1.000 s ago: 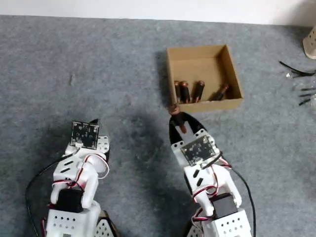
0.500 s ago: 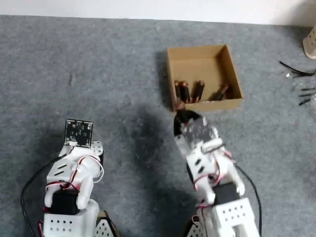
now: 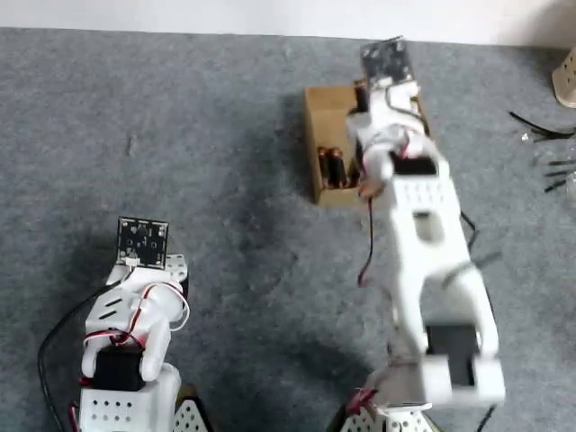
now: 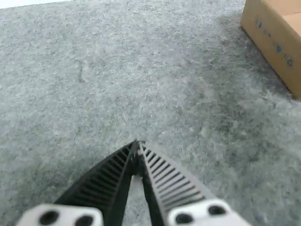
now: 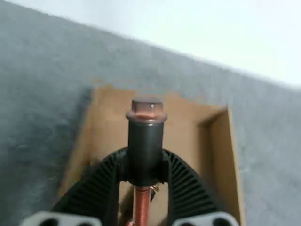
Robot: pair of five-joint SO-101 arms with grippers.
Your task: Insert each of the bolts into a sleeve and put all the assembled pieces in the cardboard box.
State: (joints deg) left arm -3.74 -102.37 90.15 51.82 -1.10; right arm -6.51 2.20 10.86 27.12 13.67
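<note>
Currently the right gripper (image 5: 145,160) pinches one assembled piece (image 5: 146,141) around its middle. The piece is a smooth black cylindrical sleeve (image 5: 146,129) with a copper-coloured bolt through it. The bolt's flanged hex head (image 5: 146,109) sits on one end of the sleeve, and its threaded shank (image 5: 141,207) pokes out the other end between the ribbed black fingers. The piece hangs over the open cardboard box (image 5: 221,155). In the high view the right arm (image 3: 423,225) stretches out over the box (image 3: 316,135) and covers most of it. Two assembled pieces (image 3: 333,166) can be counted inside, lying side by side near the wall closest to the arm bases, on the left arm's side. They show dark sleeves with coppery ends; anything else in the box is hidden under the arm. One box: square, open-topped, plain brown board with low walls. The left gripper (image 4: 137,146) has its ribbed black fingers pressed together at the tips with nothing between them. It sits above the carpet (image 4: 141,70), well apart from the box, whose corner (image 4: 275,42) shows in the left wrist view. The left arm (image 3: 135,306) is folded back near its base. Two arms, white shells with black and red wires. The carpet is grey, fuzzy and felt-like.
</note>
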